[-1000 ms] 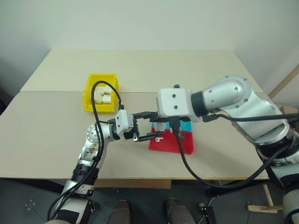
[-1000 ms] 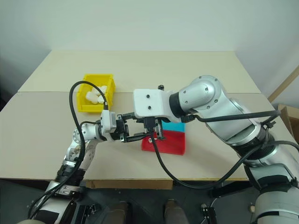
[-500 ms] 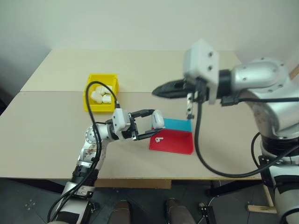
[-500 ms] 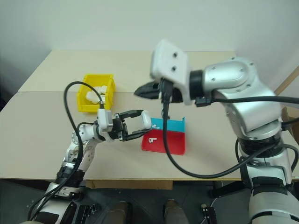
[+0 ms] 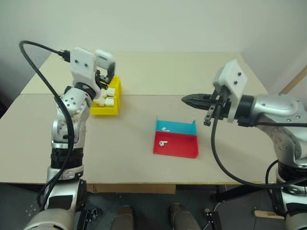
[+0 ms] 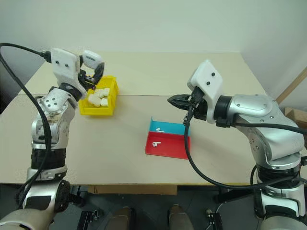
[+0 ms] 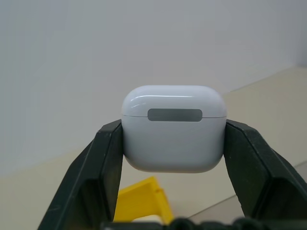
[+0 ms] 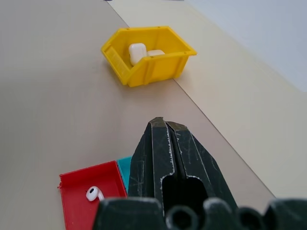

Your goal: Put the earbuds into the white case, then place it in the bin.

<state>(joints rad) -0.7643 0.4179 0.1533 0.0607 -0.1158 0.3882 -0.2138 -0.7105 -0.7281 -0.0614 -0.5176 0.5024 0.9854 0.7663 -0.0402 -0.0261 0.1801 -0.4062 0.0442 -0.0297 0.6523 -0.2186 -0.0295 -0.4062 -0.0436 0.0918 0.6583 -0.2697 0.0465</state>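
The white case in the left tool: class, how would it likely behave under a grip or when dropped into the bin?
The white case looks glossy and rounded, so it could slip between the left tool's narrow fingers. It seems rigid, with its lid shut. Dropped into the bin, it would probably settle unevenly on the cases already inside.

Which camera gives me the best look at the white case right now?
The left wrist view: the white case sits close up, lid shut, clamped between the left gripper's two fingers. In the eye views it is a small white shape held up above the yellow bin. The right wrist view has the bin with other cases inside.
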